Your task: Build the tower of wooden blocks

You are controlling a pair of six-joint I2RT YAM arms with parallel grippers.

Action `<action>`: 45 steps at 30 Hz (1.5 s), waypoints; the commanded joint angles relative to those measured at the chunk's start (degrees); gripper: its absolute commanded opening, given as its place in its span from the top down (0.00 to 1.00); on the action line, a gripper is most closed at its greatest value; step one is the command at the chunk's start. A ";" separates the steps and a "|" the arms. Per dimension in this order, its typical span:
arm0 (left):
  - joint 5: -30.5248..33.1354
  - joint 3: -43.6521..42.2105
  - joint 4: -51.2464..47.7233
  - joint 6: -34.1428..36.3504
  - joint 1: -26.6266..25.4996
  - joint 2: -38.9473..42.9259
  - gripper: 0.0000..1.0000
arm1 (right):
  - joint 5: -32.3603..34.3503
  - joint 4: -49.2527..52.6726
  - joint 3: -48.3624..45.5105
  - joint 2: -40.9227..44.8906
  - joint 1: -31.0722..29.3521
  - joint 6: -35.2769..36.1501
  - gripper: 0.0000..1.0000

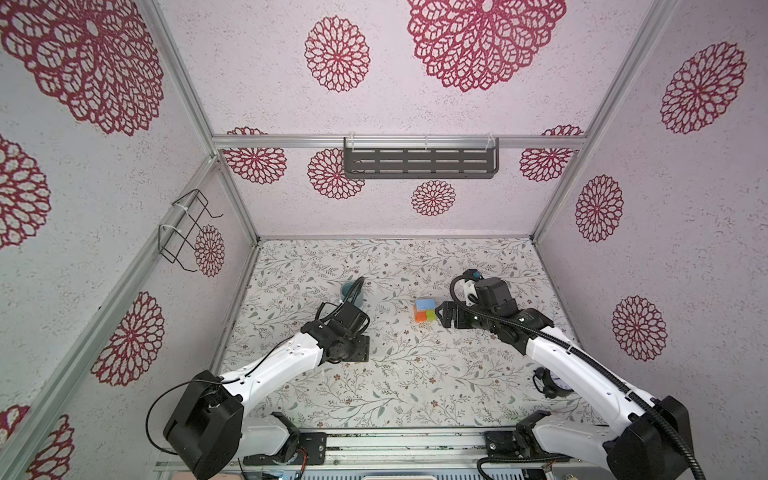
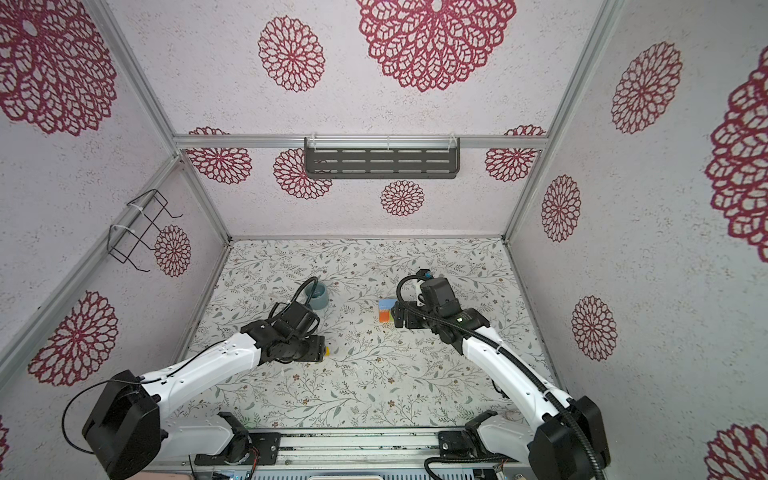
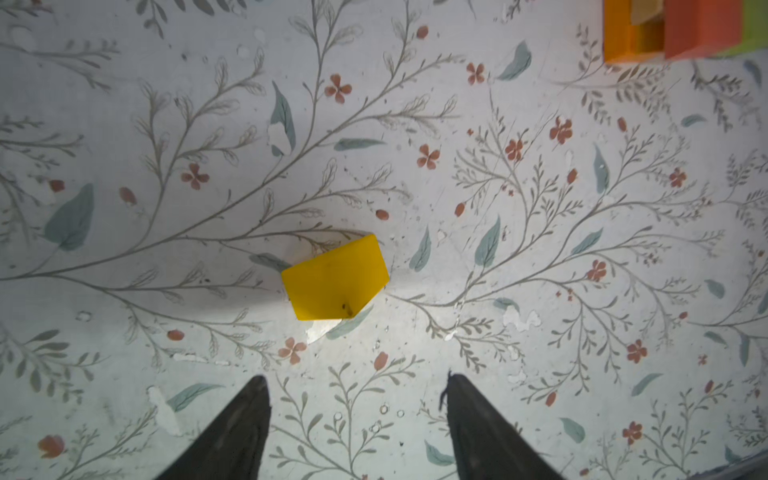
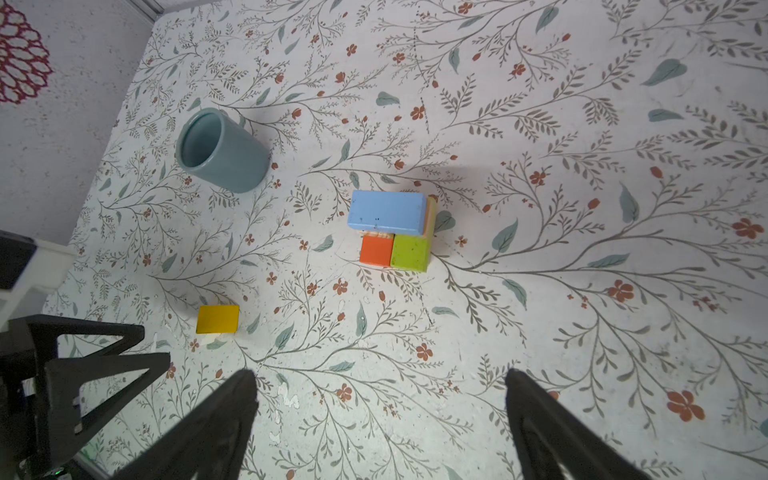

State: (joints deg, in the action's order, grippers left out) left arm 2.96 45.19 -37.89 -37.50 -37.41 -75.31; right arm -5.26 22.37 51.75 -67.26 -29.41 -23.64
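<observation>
The left gripper is hovering, jaws spread and empty, just by the yellow block, which is lying well apart from the tower. Squaring its jaws to the skewed block is looking wise. The right gripper is hanging beside the tower, wide and empty.

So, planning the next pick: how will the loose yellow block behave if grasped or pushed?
The yellow block looks rigid, so likely won't flex. Flat-faced and lying low, it should slide, not roll. Smooth paint may slip.
</observation>
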 commanded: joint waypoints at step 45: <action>12.77 5.52 3.84 -1.73 -0.05 -18.56 0.28 | -2.90 -2.34 3.95 -5.39 2.87 6.65 0.01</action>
State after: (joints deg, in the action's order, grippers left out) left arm 16.60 49.52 -35.62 -39.99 -38.24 -93.25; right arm -7.73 20.40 53.65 -72.34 -26.94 -18.50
